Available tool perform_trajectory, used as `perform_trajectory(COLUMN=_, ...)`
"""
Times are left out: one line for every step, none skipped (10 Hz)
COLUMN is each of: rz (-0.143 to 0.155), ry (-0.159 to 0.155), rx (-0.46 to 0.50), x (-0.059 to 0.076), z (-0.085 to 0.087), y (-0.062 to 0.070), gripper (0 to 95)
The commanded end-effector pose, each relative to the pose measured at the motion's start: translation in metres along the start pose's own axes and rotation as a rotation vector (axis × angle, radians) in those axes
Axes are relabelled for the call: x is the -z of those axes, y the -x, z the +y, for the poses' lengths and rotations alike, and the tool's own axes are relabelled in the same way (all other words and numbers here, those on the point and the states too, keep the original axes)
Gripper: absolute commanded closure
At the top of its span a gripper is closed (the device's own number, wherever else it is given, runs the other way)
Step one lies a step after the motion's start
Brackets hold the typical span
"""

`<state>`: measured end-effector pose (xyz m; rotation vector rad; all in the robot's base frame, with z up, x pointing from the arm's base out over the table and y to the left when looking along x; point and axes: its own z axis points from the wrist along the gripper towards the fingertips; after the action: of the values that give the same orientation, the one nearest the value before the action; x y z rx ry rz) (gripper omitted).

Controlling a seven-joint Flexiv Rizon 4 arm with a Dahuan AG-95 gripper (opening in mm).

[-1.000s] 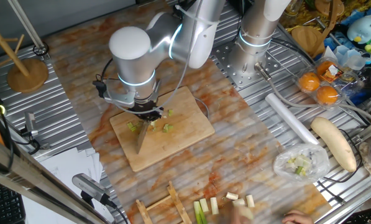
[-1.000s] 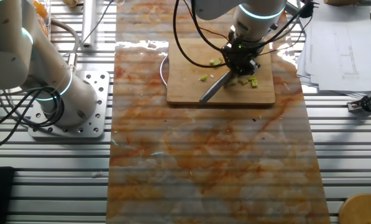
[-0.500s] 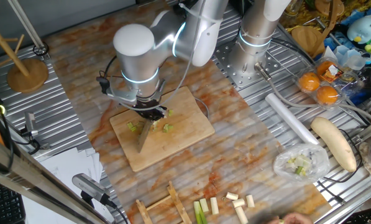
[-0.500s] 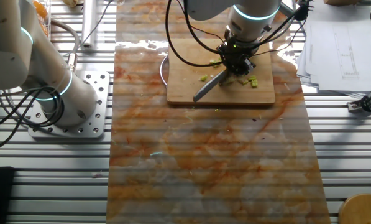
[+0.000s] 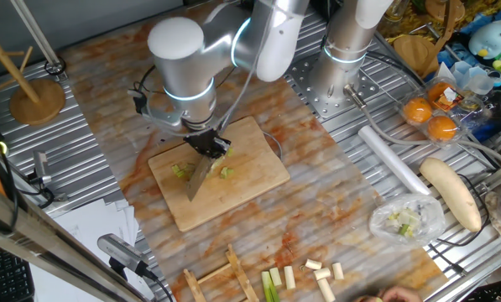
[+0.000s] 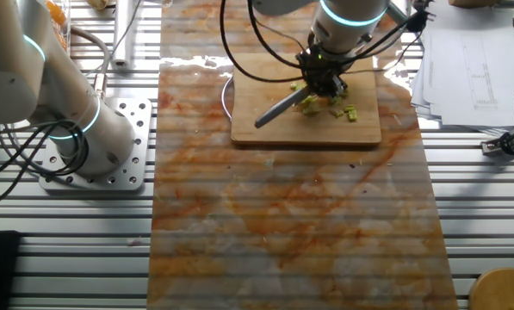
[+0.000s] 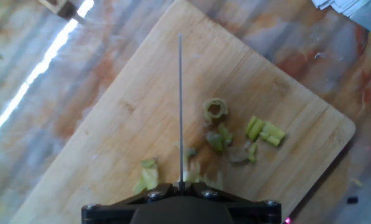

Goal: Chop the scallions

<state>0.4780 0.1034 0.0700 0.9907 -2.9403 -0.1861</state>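
— Scallions (image 7: 265, 132), where are they lying right now?

— Chopped green bits are sitting on the wooden board (image 5: 250, 180), most of them near its middle. In the hand view a ring-shaped slice (image 7: 215, 109) is lying just right of the blade, a cluster of short pieces is resting further right, and a couple of pale bits (image 7: 146, 176) are lying left of the blade, close to the hand.

— And the knife?

— The knife (image 6: 278, 110) is sticking out from the gripper (image 5: 210, 147), its blade pointing down and across the board. In the hand view it is showing edge-on as a thin line (image 7: 180, 106) running up the middle of the board. Whether the edge is touching the wood, I cannot tell.

— Is the gripper closed?

— It is clamping the knife handle, fingers drawn together on it; the arm is hanging over the board's upper part.

— Anything else on the table?

— Uncut white stalk pieces (image 5: 320, 271) are lying at the near edge in one fixed view, well apart from the board. A clear bag (image 5: 405, 218) holding green scraps is sitting to the right, beside a large pale vegetable (image 5: 451, 193).
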Motion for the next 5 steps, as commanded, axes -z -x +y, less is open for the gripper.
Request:
perform_trajectory(rz=-0.001, ry=-0.008, rx=0.005, x=-0.003, z=-0.001, y=0.0, gripper=95.0)
perform_trajectory(rz=-0.002, ry=-0.012, rx=0.009, x=-0.006, z=-0.001, y=0.0, gripper=95.0)
perform_trajectory(rz=-0.006, ry=-0.016, rx=0.011, x=-0.01, z=-0.002, y=0.0, gripper=95.0)
perform_trajectory(rz=-0.016, ry=-0.029, rx=0.017, x=-0.02, z=-0.004, y=-0.001, gripper=95.0)
perform_trajectory(rz=-0.027, ry=-0.036, rx=0.02, x=-0.027, z=-0.006, y=-0.001, gripper=95.0)
